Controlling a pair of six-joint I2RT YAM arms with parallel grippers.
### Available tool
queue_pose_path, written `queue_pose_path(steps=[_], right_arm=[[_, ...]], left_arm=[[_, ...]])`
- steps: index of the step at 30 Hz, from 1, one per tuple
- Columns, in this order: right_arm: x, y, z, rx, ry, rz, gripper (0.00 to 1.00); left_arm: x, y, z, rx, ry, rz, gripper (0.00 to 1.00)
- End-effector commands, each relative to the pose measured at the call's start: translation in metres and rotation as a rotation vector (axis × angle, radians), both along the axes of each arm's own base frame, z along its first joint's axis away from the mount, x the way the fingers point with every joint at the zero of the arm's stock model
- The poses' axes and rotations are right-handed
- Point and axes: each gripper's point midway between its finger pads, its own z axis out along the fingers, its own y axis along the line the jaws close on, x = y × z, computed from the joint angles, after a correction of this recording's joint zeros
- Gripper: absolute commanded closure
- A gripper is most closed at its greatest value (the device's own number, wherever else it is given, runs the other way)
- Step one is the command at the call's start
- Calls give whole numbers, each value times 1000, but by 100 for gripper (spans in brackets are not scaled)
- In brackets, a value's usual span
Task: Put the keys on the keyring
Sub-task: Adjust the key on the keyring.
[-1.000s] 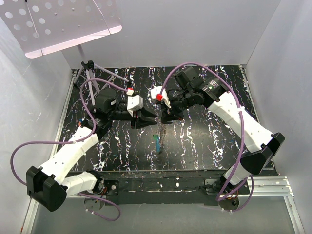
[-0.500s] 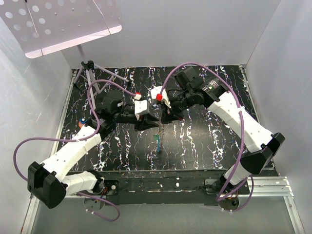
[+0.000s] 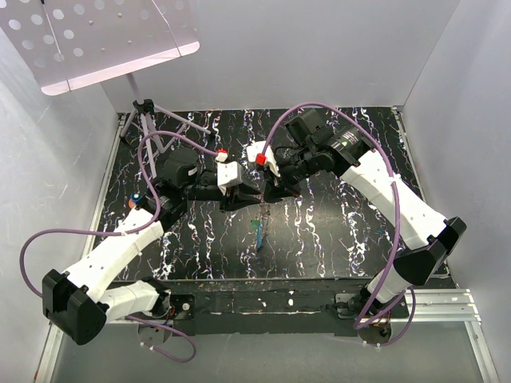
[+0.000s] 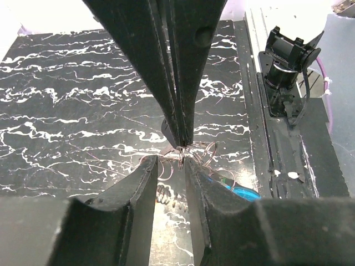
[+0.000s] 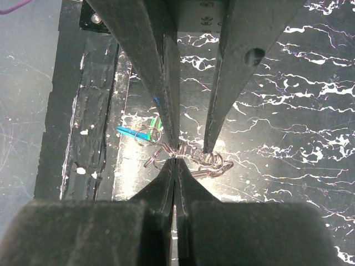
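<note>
Wire of the keyring (image 5: 186, 154) sits pinched at the tip of the right hand (image 5: 175, 164), whose fingers we see pressed tight together on it. The left hand (image 4: 170, 165) meets it tip to tip above the middle of the black marbled worktop (image 3: 335, 231), fingers narrowly apart around the loops; we cannot tell whether they press the wire. A teal key (image 5: 156, 122) and a blue key (image 5: 126, 132) show just beside the loops.
</note>
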Motion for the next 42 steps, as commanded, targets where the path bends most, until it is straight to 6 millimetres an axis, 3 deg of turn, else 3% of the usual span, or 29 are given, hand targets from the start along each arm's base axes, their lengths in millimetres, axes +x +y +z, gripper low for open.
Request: queue_pose_path(steps=[1, 21, 25, 28, 34, 35, 38, 42], right_arm=[[-8, 3, 24, 72, -23, 25, 99], [-8, 4, 23, 72, -15, 25, 99], [-8, 4, 23, 71, -12, 23, 99], [-7, 4, 23, 74, -14, 23, 99], [-8, 6, 29, 93, -13, 12, 99], [-7, 6, 31, 97, -3, -4, 97], [-6, 6, 40, 125, 9, -19, 63], [-9, -3, 66, 191, -20, -2, 49]], left_arm=[[-6, 0, 16, -43, -33, -15, 75], [-8, -6, 6, -30, 15, -55, 79], [-10, -8, 6, -30, 22, -68, 87], [-11, -9, 8, -34, 23, -75, 100], [-13, -7, 7, -34, 21, -75, 100], [-13, -6, 5, -34, 23, -67, 100], [-9, -3, 13, -96, -21, -6, 100], [-10, 6, 37, -256, -78, 76, 100]])
